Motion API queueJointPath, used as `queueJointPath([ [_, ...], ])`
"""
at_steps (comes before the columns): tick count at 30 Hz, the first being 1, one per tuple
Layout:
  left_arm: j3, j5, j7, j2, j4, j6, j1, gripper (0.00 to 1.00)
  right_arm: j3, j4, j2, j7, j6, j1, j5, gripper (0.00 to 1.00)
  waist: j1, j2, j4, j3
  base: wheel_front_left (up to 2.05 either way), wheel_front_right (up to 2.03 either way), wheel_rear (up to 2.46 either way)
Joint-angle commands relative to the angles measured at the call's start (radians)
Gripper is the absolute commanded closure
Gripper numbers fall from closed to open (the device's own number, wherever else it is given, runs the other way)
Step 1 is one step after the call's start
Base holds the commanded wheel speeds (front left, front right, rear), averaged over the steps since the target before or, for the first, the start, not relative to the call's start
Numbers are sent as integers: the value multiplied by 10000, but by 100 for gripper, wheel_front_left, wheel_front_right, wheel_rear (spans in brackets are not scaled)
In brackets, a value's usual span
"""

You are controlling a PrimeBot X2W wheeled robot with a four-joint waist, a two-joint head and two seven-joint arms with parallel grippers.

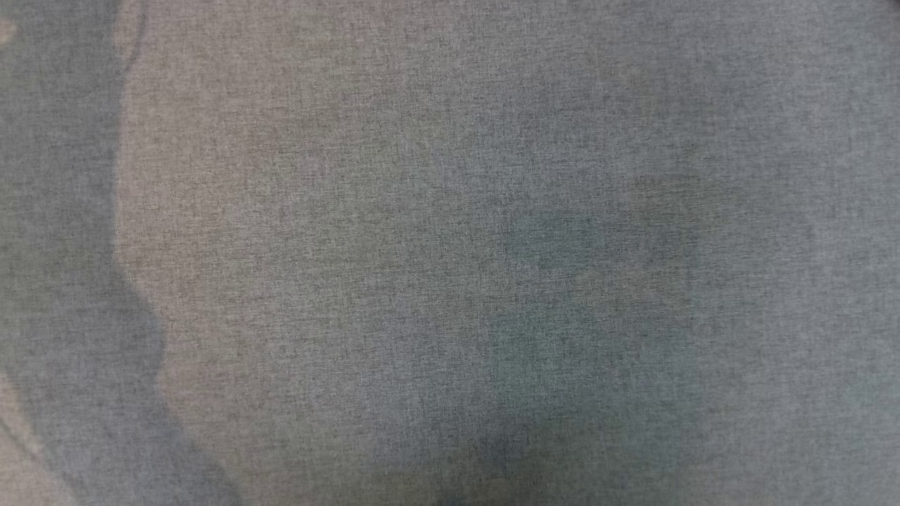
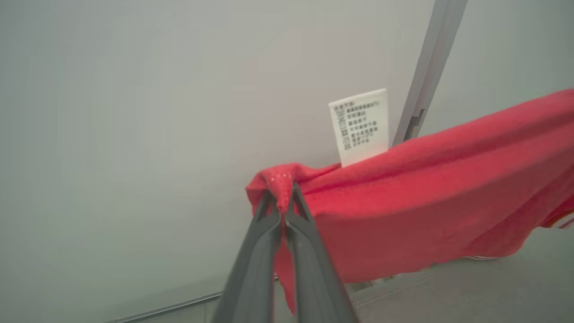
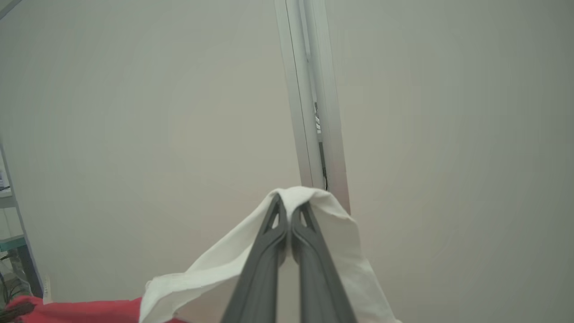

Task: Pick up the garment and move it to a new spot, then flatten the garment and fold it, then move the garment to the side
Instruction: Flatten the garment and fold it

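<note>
This looks like a bare test room or lab booth rather than a home. The walls are plain pale panels with no decoration, joined by an upright metal strip, and a thin metal rail runs along the foot of one panel. At one edge stands a metal rack with a tangle of cables beneath it. The tabletop is covered in flat grey woven cloth with a stitched seam.

The right gripper was clamped on a white fold of the garment, which draped over its tips and trailed lower left, where it turned red. Beyond stood a pale wall and metal strip.
</note>
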Motion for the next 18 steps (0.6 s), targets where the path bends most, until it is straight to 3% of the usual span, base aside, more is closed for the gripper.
queueJointPath([
  [1,-322,-469,153,180,-226,6,437,100,260,-96,-152,-54,1,493,190,100,0,0,-9,-83,0,0,0],
  [11,-2199,-2503,1133,1566,-1678,6,3020,100,2319,-1366,-1082,251,1,3516,1193,100,0,0,-130,-1538,0,0,0],
  [18,-3201,-3802,1735,2295,-2769,5,4968,100,3582,-2812,-2059,1875,1,5910,2378,100,0,0,-204,-3108,0,0,0],
])
